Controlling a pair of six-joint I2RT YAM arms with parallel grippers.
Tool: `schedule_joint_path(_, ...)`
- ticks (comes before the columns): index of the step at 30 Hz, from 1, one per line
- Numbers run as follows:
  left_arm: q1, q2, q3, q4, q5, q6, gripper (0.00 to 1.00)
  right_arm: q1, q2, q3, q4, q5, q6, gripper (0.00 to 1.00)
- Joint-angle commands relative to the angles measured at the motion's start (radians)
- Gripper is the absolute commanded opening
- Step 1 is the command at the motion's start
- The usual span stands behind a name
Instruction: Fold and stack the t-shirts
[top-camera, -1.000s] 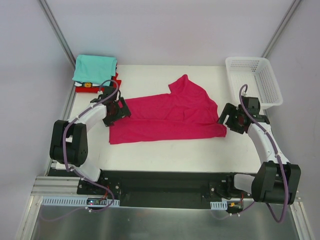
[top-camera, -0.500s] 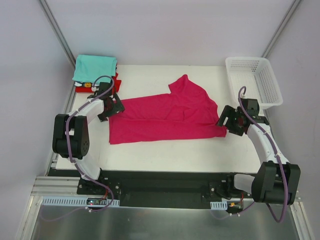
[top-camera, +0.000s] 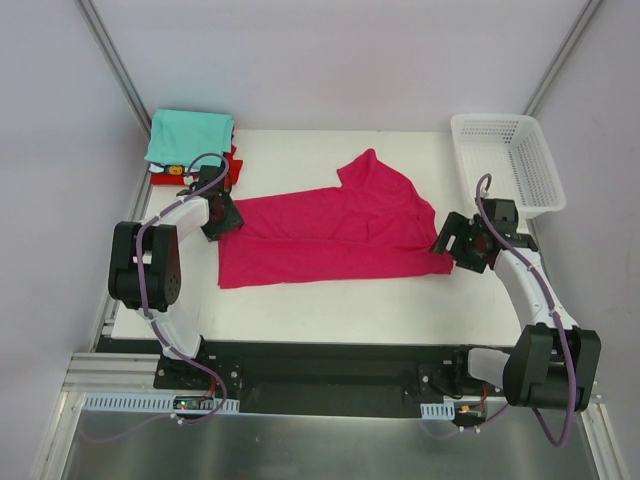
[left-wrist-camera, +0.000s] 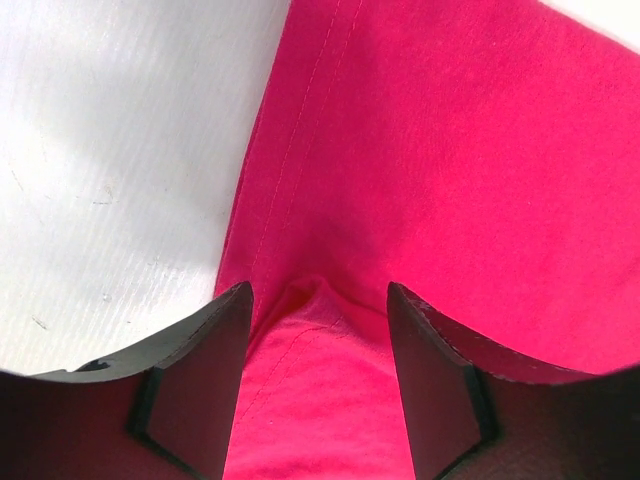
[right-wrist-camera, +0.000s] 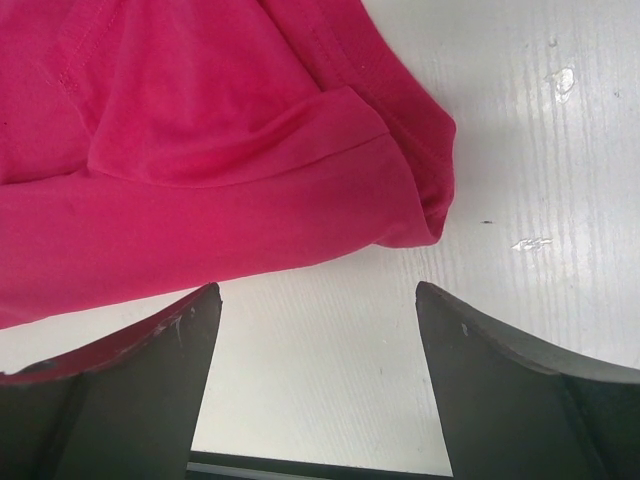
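A large magenta-pink t-shirt (top-camera: 330, 230) lies half folded across the middle of the white table. My left gripper (top-camera: 222, 212) is down on its upper left corner. In the left wrist view a ridge of the pink cloth (left-wrist-camera: 320, 330) bulges up between the two dark fingers (left-wrist-camera: 200, 380), which still stand apart. My right gripper (top-camera: 452, 243) sits open just off the shirt's lower right corner. The right wrist view shows that rolled corner (right-wrist-camera: 410, 190) ahead of the fingertips, with bare table between them. A folded teal t-shirt (top-camera: 190, 135) lies on a red one (top-camera: 234, 160) at the back left.
A white mesh basket (top-camera: 508, 160) stands at the back right, close behind the right arm. The folded pile sits right behind the left gripper. The table's left edge (top-camera: 125, 250) runs beside the left arm.
My left gripper has moved up and left to the shirt's upper left corner and its jaws have narrowed around a bunch of cloth. The right gripper has barely moved.
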Motion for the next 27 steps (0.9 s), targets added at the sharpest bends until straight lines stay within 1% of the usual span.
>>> schedule_joint_path(1,0.006,-0.02,0.016,0.003,-0.002,-0.007,0.53,0.007,-0.02,-0.015,0.001,-0.02,-0.009,0.82)
schedule_joint_path(3,0.006,-0.015,0.016,0.003,0.006,-0.011,0.5,0.009,-0.02,-0.017,-0.001,-0.019,-0.009,0.82)
schedule_joint_path(4,0.006,-0.015,0.016,0.003,0.009,-0.011,0.44,0.009,-0.021,-0.015,-0.002,-0.018,-0.009,0.82)
schedule_joint_path(7,0.006,-0.018,0.014,0.001,0.014,-0.016,0.37,0.009,-0.023,-0.012,-0.004,-0.018,-0.009,0.82)
schedule_joint_path(9,0.006,-0.023,0.011,0.0,0.012,-0.016,0.36,0.009,-0.023,-0.01,-0.006,-0.022,-0.01,0.82)
schedule_joint_path(10,0.006,-0.023,0.009,-0.002,0.012,-0.014,0.32,0.009,-0.023,-0.012,-0.007,-0.022,-0.007,0.82)
schedule_joint_path(12,0.006,-0.026,0.008,-0.003,0.011,-0.014,0.28,0.01,-0.023,-0.01,-0.006,-0.025,-0.007,0.82)
schedule_joint_path(13,0.006,-0.026,0.006,-0.006,0.011,-0.014,0.28,0.012,-0.024,-0.012,-0.004,-0.028,-0.006,0.82)
schedule_joint_path(14,0.006,-0.026,0.006,-0.006,0.014,-0.013,0.25,0.012,-0.024,-0.01,-0.004,-0.026,-0.006,0.82)
schedule_joint_path(16,0.006,-0.026,0.003,-0.01,0.017,-0.016,0.24,0.013,-0.024,-0.012,-0.004,-0.026,-0.004,0.82)
schedule_joint_path(17,0.006,-0.027,0.002,-0.011,0.021,-0.017,0.2,0.013,-0.023,-0.009,-0.002,-0.026,-0.004,0.82)
schedule_joint_path(19,0.004,-0.037,-0.004,-0.014,0.025,-0.02,0.18,0.015,-0.021,-0.012,-0.004,-0.025,-0.001,0.82)
schedule_joint_path(27,0.004,-0.078,-0.017,-0.055,0.011,-0.013,0.18,0.027,-0.016,-0.009,0.013,-0.032,0.013,0.82)
